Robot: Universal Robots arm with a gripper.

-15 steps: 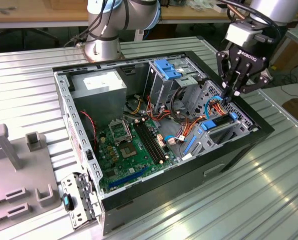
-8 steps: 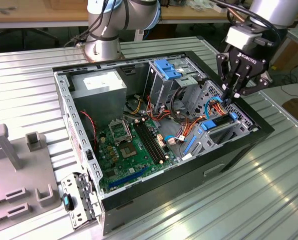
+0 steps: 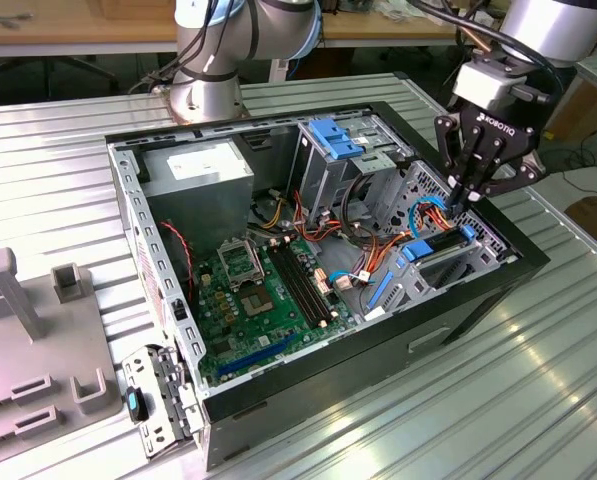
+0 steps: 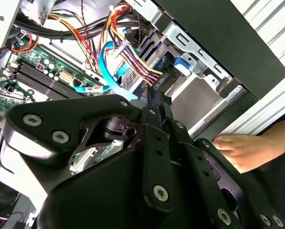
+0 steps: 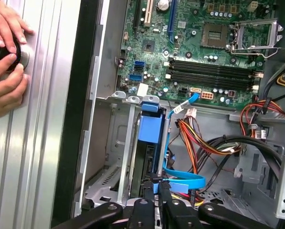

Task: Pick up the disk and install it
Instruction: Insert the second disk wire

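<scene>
Even, bright indoor light fills all three pictures, with no hard shadows. In the exterior view the ribbed metal table point(image 3: 458, 400) throws pale glare in streaks near the lower edge, and the inside of the computer case point(image 3: 228, 440) sits dimmer than the table around it. In the second wrist view the black gripper point(image 4: 156, 98) is close to the lens and soft, its body a dark mass with little detail, while the cables beyond are sharp. In the first wrist view the motherboard point(image 5: 204, 52) is crisp and evenly lit; the hand point(image 5: 6, 62) at the edge looks slightly overexposed.
</scene>
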